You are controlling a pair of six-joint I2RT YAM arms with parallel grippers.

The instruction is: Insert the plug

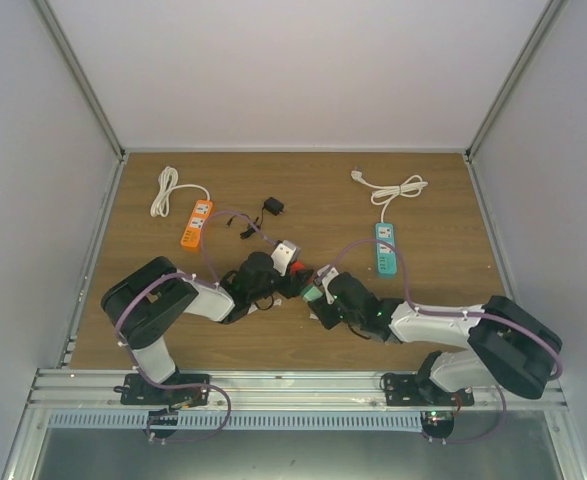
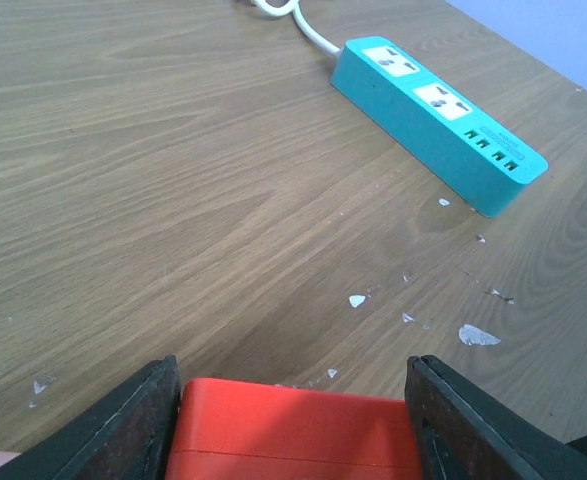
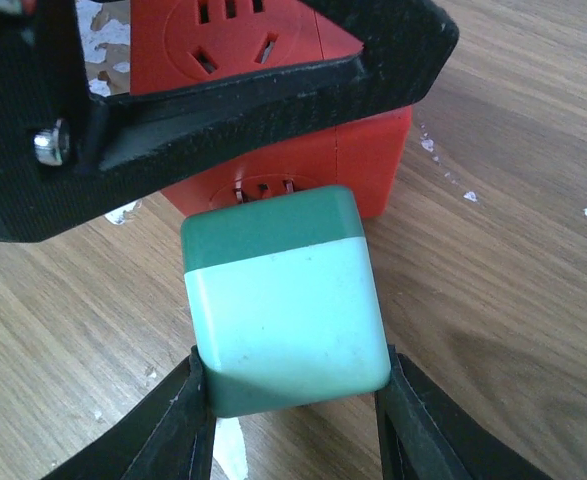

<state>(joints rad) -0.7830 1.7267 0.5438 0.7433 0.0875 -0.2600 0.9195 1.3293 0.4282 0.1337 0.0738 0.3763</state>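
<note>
L to R: an orange power strip (image 1: 196, 224) lies at the table's (image 1: 303, 345) far left, apart from the action; I judge it no part of this step. My left gripper (image 2: 293, 405) is clamped on the red socket cube (image 3: 368, 165), fingers on opp. sides, bracing it mid-table so a side socket faces R. The green plug cube (image 3: 283, 300) meets that face, with its metal prongs (image 3: 263, 188) at the slots and a gap showing, so prob. not fully seated. My right gripper (image 3: 295, 420) is closed on the plug's sides from behind, placed to push along the prong axis. A teal power strip (image 2: 438, 110) lies apart, far R.
</note>
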